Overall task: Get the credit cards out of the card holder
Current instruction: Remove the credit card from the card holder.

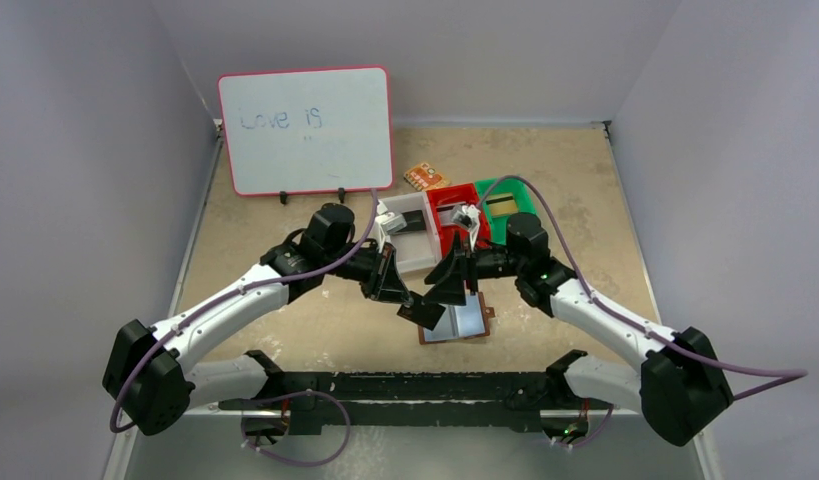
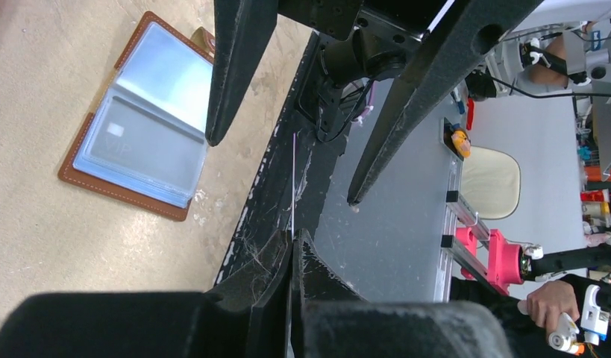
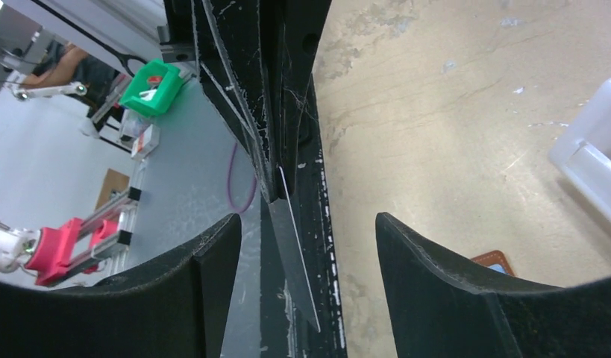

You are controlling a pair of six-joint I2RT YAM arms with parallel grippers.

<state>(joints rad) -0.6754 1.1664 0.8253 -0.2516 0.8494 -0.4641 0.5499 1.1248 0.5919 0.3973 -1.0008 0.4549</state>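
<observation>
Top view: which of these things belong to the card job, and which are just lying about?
Job: card holder, open on the table; dark credit card, pinched in the left pincer; right pincer, open beside it.
Lying about: whiteboard; orange packet; white bin, red bin, green bin.
</observation>
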